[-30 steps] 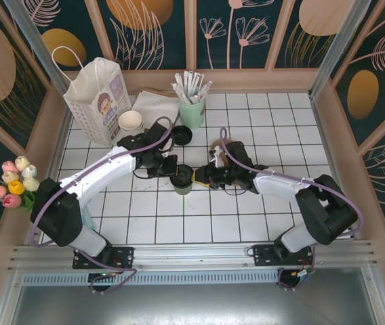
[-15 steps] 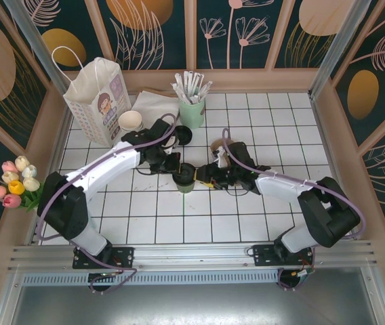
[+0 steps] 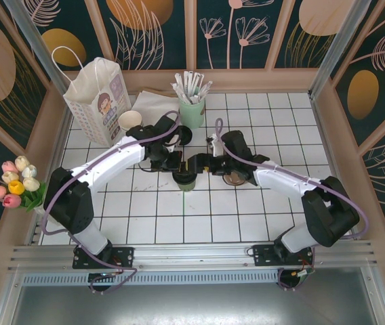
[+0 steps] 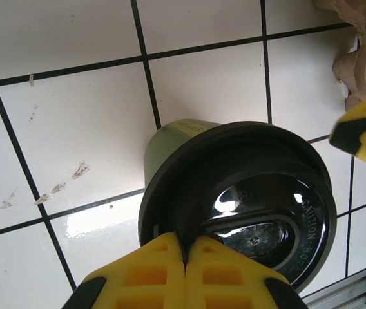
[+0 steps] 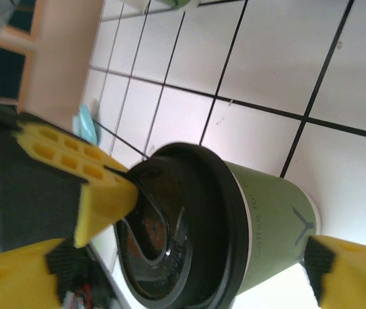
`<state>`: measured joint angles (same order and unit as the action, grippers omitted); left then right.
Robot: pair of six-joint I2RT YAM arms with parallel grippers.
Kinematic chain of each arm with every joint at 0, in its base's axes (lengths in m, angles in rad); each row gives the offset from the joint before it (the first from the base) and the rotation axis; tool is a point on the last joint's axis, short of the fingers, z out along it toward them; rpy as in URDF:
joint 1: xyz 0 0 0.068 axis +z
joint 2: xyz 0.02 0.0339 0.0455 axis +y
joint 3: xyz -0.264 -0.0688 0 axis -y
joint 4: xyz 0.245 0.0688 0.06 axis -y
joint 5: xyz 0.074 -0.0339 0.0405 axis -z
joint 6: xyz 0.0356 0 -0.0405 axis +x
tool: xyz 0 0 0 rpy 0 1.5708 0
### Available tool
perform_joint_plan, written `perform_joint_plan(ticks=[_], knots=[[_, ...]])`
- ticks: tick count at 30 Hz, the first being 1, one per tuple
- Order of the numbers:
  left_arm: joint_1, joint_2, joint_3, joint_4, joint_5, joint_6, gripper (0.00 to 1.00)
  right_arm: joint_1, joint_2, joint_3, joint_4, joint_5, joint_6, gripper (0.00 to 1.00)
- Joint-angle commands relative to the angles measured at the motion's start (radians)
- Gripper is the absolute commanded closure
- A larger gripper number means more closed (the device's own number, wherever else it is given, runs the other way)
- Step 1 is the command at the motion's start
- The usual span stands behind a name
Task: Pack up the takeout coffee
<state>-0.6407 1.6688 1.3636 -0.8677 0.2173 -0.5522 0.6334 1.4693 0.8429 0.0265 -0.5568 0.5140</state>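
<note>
The takeout coffee, a green paper cup (image 3: 184,183) (image 5: 274,217) with its black lid (image 4: 247,199) (image 5: 180,235) on top, stands upright on the white tiles at mid-table. My left gripper (image 3: 178,164) (image 4: 184,250) is shut, its yellow fingertips (image 5: 102,193) together and resting on the lid's near rim. My right gripper (image 3: 200,162) (image 5: 180,273) is open, with one finger on either side of the cup and apart from it. One of its fingers (image 4: 365,129) shows beside the lid.
A brown cardboard carrier (image 3: 234,178) (image 4: 362,38) lies just right of the cup. Behind stand a paper bag (image 3: 101,95), stacked lidless cups (image 3: 130,120), a spare black lid (image 3: 182,136) and a mint holder of sticks (image 3: 192,112). Flowers (image 3: 15,181) sit at the left wall.
The left gripper has barely moved, while the right opened wider, rose a little and swung back, uncovering the carrier. The cup has stayed in place.
</note>
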Motion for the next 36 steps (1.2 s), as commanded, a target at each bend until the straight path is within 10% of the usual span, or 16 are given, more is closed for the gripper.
perform_joint_plan(ticks=[1,19,29,36], knots=[[-0.005,0.036,0.035,-0.078,0.025,0.028,1.00,0.023,0.007,0.024,-0.037,0.045,-0.146,0.01],[-0.007,0.109,0.125,-0.116,0.042,0.054,1.00,0.056,0.026,-0.045,0.026,-0.011,-0.325,0.01],[-0.013,0.101,0.119,-0.113,0.045,0.051,1.00,0.084,0.037,-0.102,0.044,0.301,-0.254,0.05],[-0.028,0.113,0.101,-0.109,0.038,0.059,1.00,0.103,0.037,-0.200,0.093,0.303,-0.193,0.11]])
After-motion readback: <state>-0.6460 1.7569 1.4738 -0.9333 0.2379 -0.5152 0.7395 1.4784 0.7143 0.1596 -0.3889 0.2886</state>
